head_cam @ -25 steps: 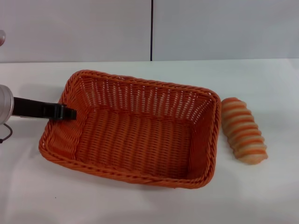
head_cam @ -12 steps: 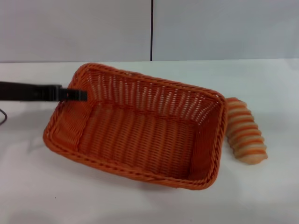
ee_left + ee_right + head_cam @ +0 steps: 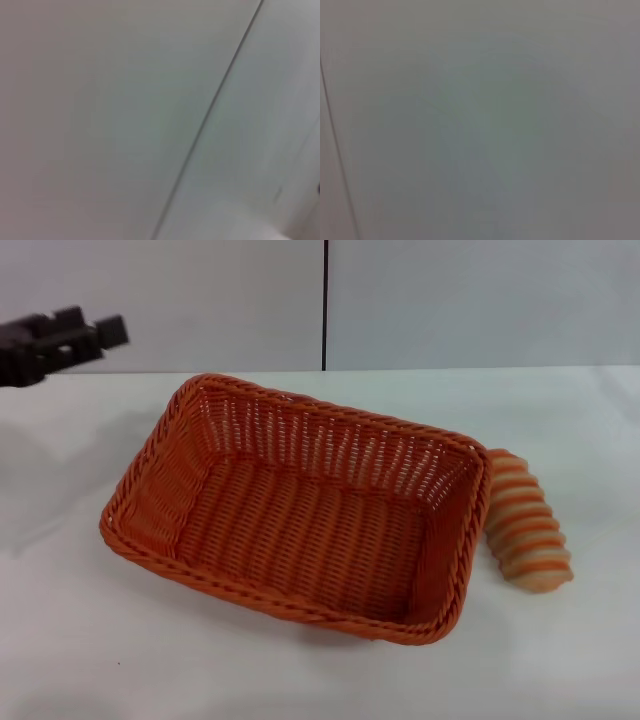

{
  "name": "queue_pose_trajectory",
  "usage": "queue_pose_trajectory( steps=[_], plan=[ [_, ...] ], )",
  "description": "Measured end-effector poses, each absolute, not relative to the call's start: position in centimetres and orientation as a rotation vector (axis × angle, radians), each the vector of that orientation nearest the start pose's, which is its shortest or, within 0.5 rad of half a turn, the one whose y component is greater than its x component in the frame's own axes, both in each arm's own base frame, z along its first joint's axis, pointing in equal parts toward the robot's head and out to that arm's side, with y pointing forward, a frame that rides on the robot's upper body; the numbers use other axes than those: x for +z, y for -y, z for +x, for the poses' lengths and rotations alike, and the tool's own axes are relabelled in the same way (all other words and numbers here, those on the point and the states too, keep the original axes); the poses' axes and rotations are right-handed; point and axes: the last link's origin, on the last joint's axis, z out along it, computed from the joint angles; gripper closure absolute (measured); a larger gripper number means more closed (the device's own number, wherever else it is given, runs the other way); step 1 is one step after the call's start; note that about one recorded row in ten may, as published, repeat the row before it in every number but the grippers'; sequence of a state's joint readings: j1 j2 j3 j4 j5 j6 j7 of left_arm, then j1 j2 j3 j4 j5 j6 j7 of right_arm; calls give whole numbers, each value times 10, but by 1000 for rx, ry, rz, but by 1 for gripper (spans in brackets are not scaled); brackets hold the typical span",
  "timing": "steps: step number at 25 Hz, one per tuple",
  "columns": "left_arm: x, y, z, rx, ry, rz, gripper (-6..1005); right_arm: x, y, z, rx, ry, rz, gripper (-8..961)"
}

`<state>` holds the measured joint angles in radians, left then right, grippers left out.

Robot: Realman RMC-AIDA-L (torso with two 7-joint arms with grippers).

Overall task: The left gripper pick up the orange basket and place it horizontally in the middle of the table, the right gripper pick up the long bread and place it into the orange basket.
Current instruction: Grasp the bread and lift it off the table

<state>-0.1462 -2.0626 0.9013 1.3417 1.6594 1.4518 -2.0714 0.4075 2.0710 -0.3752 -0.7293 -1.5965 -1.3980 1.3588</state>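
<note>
White desk is carrying the orange basket centrally, long bread touching its right rim; left gripper is hovering far-left, jaws empty, width unclear.

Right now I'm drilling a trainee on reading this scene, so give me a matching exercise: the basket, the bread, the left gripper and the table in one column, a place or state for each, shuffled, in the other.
Things:
1. orange basket
2. long bread
3. left gripper
4. table

Places or states:
A. raised at the far left, holding nothing
B. white surface under everything
C. beside the basket's right end
D. empty, resting mid-table at a slant

Pairs: 1-D, 2-C, 3-A, 4-B
</note>
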Motion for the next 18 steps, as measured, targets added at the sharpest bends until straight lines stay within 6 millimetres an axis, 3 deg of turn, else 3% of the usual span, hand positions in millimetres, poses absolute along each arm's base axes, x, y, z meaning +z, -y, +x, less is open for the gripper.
queue_pose_trajectory(
  steps=[1, 5, 6, 11, 18],
  plan=[
    [114, -297, -262, -908, 908, -2260, 194, 122, -336, 316, 961, -790, -1949, 316],
    [115, -294, -277, -921, 838, -2224, 194, 135, -329, 313, 857, -965, -2014, 316],
    [114, -290, -288, -918, 781, -2193, 194, 143, -325, 309, 778, -1053, -2045, 316],
    [110, -281, -312, -919, 682, -2119, 194, 158, -319, 297, 540, -1214, -2098, 316],
    [113, -263, -332, -963, 577, -2016, 194, 144, -324, 274, 109, -1494, -2220, 316]
  ],
)
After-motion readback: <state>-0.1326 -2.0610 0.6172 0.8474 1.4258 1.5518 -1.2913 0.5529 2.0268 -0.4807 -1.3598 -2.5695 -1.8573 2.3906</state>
